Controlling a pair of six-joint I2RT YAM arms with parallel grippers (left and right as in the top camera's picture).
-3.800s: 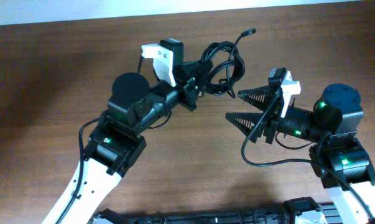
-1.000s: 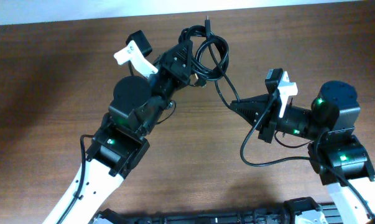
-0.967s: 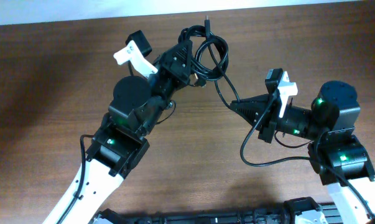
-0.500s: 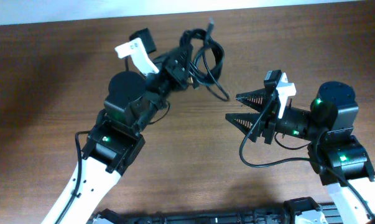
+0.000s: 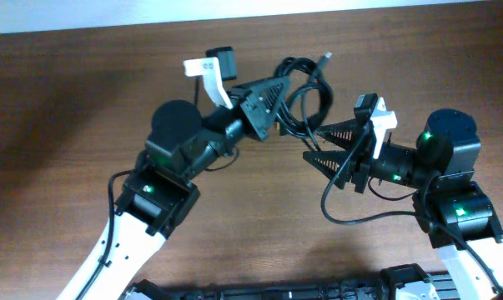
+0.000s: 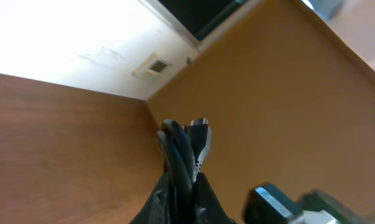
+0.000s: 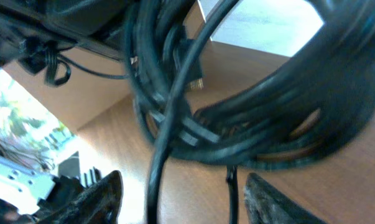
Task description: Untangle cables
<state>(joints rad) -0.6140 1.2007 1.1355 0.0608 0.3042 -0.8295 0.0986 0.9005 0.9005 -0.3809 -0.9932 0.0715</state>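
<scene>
The cables (image 5: 305,93) are hanging as a looped bundle in the upper centre of the overhead frame, over the brown wooden table (image 5: 67,100). A pale strip (image 5: 234,8) is bordering the top edge. The left gripper (image 5: 283,90) is pinching them, and the right gripper (image 5: 316,143) is standing spread just below. Compared with half a second ago, the bundle is now sitting further right.

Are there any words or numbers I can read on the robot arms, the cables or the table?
None can be read.
The cables, the left arm, the right arm and the table show no writing.
The small plate on the wall is too blurred to tell whether it bears any.
</scene>
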